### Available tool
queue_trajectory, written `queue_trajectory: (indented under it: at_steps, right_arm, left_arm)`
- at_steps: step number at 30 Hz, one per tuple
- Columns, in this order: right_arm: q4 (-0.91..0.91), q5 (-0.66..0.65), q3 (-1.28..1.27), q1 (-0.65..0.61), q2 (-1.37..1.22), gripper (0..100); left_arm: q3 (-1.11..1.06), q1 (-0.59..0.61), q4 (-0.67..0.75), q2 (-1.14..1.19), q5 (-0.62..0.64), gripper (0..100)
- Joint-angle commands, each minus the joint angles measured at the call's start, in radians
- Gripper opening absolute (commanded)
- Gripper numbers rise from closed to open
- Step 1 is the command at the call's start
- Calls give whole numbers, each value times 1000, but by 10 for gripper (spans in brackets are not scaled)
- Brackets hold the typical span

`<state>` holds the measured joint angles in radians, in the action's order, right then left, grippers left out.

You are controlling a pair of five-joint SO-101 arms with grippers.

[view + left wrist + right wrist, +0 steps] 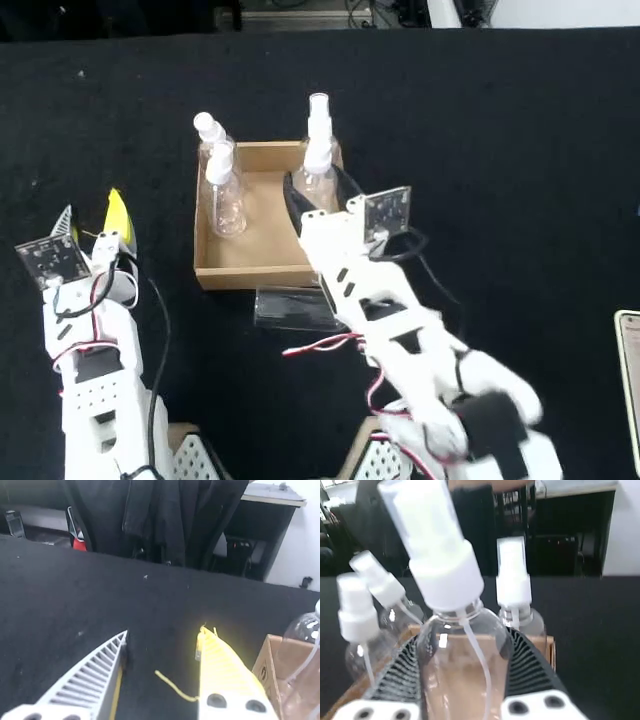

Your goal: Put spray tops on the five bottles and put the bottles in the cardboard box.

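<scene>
The cardboard box sits mid-table. My right gripper is shut on a clear bottle with a white spray top, holding it over the box's right side between black fingers. Another topped bottle stands just behind it at the box's back right corner. Two more topped bottles are at the box's left side, the rear one tilted. My left gripper is open over bare table left of the box, with its white finger and yellow finger apart.
A flat clear plastic piece lies just in front of the box. A phone-like object is at the table's right edge. The box corner and a bottle show beside the left gripper.
</scene>
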<state>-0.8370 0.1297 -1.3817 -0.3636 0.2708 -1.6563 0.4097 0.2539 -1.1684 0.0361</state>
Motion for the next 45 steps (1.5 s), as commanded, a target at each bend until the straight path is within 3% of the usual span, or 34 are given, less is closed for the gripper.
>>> queue_trajectory:
  at_steps: [1, 9, 45]
  right_arm:
    - [-147, 6, 62, 17, -113, 10]
    - [-413, 6, 77, 11, -346, 11]
    - [-353, 6, 211, 11, -492, 12]
  left_arm:
    - [-7, -12, 28, 3, 0, 195]
    - [-12, -39, 28, 5, -2, 195]
    - [-28, -31, 34, -6, -8, 195]
